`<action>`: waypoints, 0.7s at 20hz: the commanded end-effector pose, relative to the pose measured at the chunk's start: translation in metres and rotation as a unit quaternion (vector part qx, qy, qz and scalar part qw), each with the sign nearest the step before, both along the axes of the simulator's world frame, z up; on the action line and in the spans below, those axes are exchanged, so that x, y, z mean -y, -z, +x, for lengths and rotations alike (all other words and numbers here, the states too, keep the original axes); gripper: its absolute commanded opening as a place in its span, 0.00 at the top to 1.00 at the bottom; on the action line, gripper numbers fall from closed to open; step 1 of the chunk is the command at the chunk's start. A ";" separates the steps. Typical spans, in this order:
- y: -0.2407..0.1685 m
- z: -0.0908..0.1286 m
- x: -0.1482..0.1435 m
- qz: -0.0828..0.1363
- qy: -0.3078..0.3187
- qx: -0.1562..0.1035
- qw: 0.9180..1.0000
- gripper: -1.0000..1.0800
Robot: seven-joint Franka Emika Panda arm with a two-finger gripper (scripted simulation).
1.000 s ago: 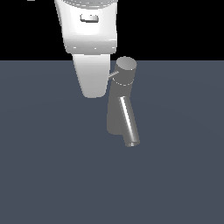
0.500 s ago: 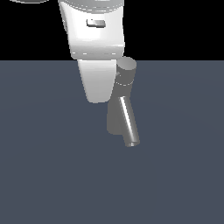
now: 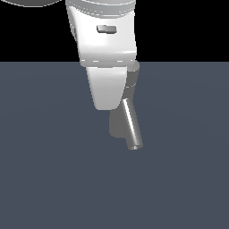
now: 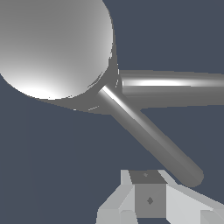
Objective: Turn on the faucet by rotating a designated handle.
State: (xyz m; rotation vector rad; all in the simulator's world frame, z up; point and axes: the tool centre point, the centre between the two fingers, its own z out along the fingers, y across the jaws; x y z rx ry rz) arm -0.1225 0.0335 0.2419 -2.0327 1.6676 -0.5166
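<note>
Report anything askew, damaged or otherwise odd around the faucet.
Nothing stands out. The faucet looks intact, with its spout slanting down as built and the handle straight. The pincer sits close by the handle's tip; the exterior view hides any contact.

The hand (image 3: 107, 96) hangs before the faucet (image 3: 120, 123), hiding its upper column.

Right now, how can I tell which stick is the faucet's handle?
Look at the grey faucet from above, in the wrist view, and find its big round cap. Two rods stick out from it. The handle is the thinner one, slanting down toward the pincer, away from the fatter spout.
</note>
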 end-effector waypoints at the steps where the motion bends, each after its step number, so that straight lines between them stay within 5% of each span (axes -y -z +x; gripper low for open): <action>1: 0.004 -0.002 0.012 0.000 0.012 -0.002 1.000 1.00; 14: 0.011 -0.011 0.024 0.000 0.013 -0.003 1.000 1.00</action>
